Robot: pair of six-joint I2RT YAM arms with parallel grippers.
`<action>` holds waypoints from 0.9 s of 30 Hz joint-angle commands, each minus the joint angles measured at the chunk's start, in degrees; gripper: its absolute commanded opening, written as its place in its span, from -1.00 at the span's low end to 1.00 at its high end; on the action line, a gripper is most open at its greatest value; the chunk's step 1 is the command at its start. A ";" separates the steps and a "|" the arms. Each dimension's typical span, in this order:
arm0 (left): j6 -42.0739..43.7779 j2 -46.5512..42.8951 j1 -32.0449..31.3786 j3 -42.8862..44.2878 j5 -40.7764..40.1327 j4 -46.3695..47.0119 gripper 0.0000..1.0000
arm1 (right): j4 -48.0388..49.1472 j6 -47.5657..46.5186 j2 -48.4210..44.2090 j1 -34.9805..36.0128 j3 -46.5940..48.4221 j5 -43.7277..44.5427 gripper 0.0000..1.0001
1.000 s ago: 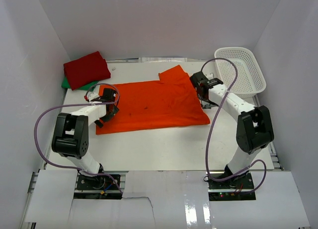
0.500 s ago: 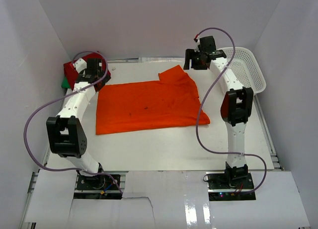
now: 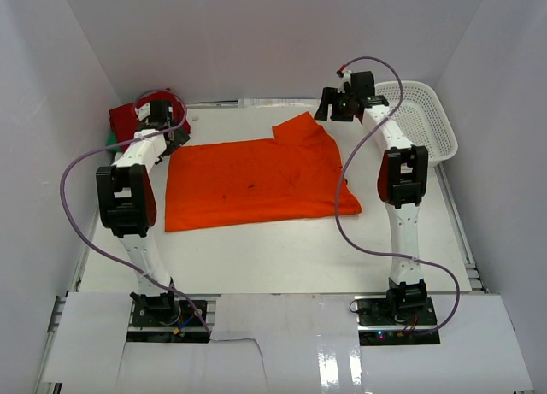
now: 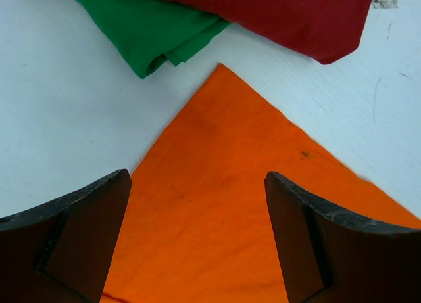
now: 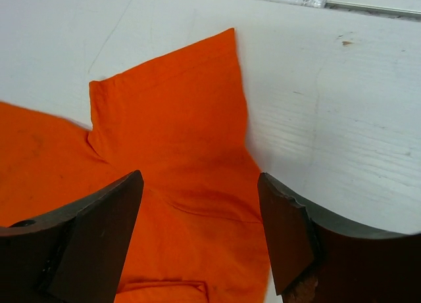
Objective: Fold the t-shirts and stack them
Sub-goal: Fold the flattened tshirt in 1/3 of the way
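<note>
Top view showed us the orange shirt (image 3: 256, 185) spread flat on the table (image 3: 256, 266), the red shirt (image 3: 121, 120) folded atop the green shirt (image 4: 148, 33) at the table's far-left corner. We saw both claws gaping, empty: left gripper (image 4: 197, 237) above the orange shirt's far-left corner, right gripper (image 5: 200, 231) above its sleeve.

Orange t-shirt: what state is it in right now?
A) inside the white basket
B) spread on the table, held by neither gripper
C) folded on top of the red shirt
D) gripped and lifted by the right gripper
B: the orange t-shirt lies spread on the table, while the left gripper and the right gripper both hover open over its far edge.
</note>
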 commanded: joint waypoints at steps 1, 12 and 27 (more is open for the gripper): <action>1.83 -0.93 0.63 1.06 2.65 3.14 0.88 | 0.44 -2.61 0.19 1.38 0.91 0.50 0.53; 4.72 -14.10 -3.05 -7.81 -0.33 3.59 0.94 | 8.08 -5.61 -18.68 3.93 -27.04 7.80 0.44; -2.48 -37.40 -12.02 -35.85 4.59 4.55 0.95 | 2.82 -2.80 -37.09 16.67 -53.33 22.65 0.32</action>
